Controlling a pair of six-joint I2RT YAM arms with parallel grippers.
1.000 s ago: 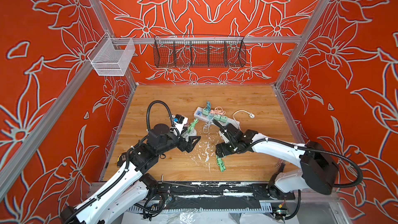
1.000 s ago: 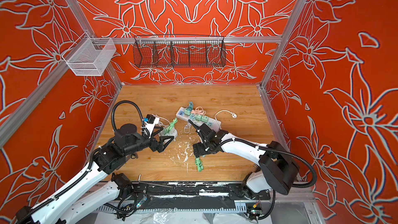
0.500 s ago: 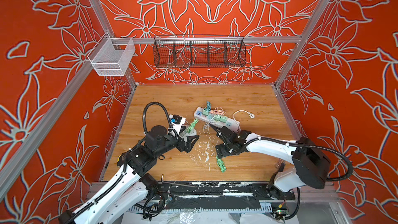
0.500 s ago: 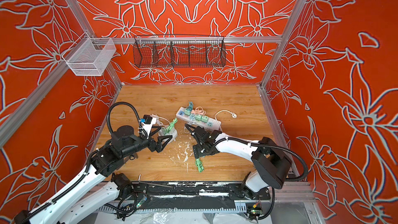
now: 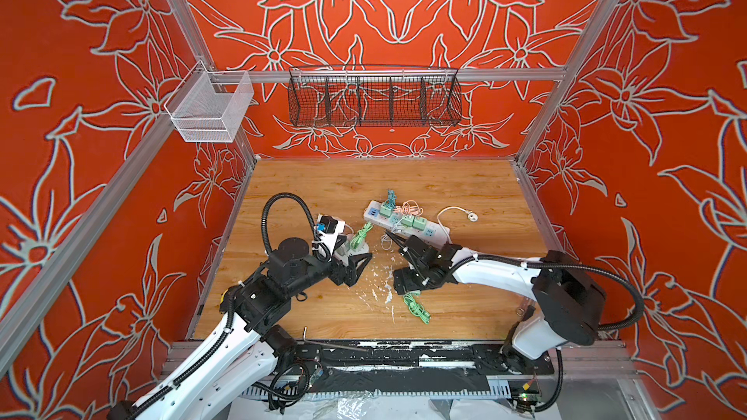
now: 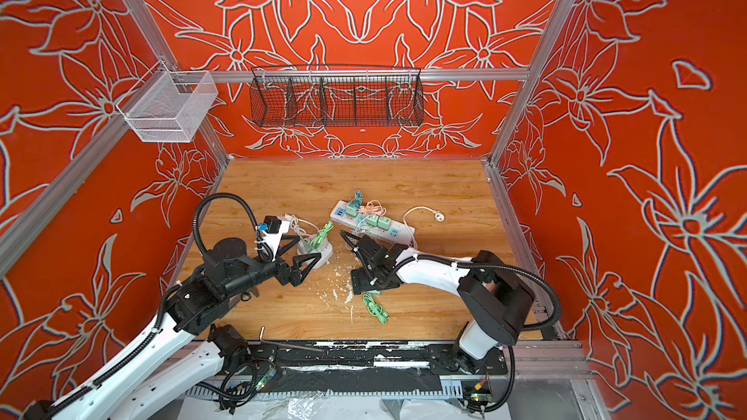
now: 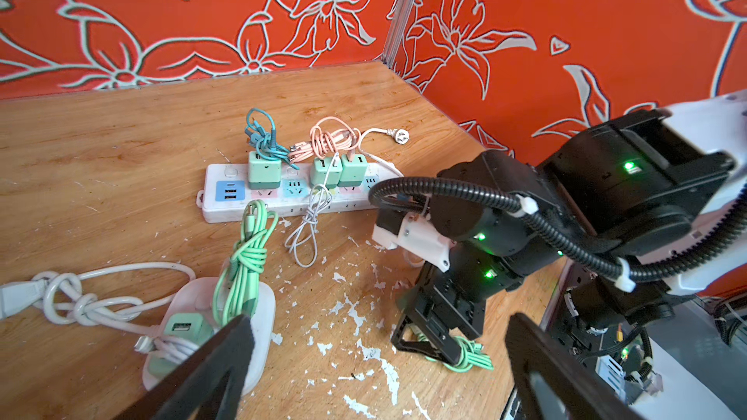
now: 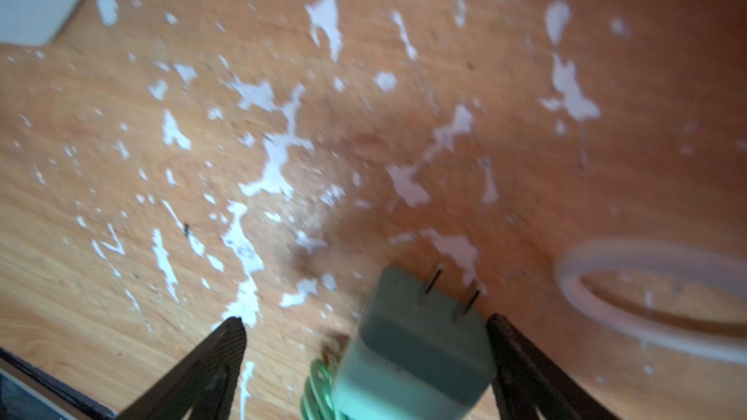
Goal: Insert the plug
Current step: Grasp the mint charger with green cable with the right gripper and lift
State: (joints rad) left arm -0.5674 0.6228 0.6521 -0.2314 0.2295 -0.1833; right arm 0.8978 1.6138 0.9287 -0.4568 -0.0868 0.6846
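Though scanned in every view, lettering on the power strip [image 7: 218, 212] too small to read: just a blue USB panel [image 7: 230, 189] at one end and three green adapters [image 7: 263, 171] plugged in along it, sharpest from the left wrist. Over to the right wrist, the only view of the plug [image 8: 412, 341] itself! Pale green, two flat prongs pointing out past the fingertips, lying between the jaws of the right gripper [image 8: 366, 323], right up against one finger [image 8: 525, 361], well apart from the other. Jaws wide apart, clamped on nothing. A blurred shot, mind. In both top views, plug hidden beneath the gripper body, only its bundled green cable [image 5: 416, 309] trailing out toward the near edge of the table [image 5: 364, 179]. Right arm stretched low across toward the middle, wrist bent, gripper pointing down at the wood, near the strip. Left arm reaching in from the left side, left gripper [image 7: 380, 321] high and nearly level, jaws spread wide too, gripping nothing, one finger above the white socket base [image 7: 264, 309] with its own green adapter and cable. Between the two grippers, white flecks [image 7: 355, 317] scattered over the table.
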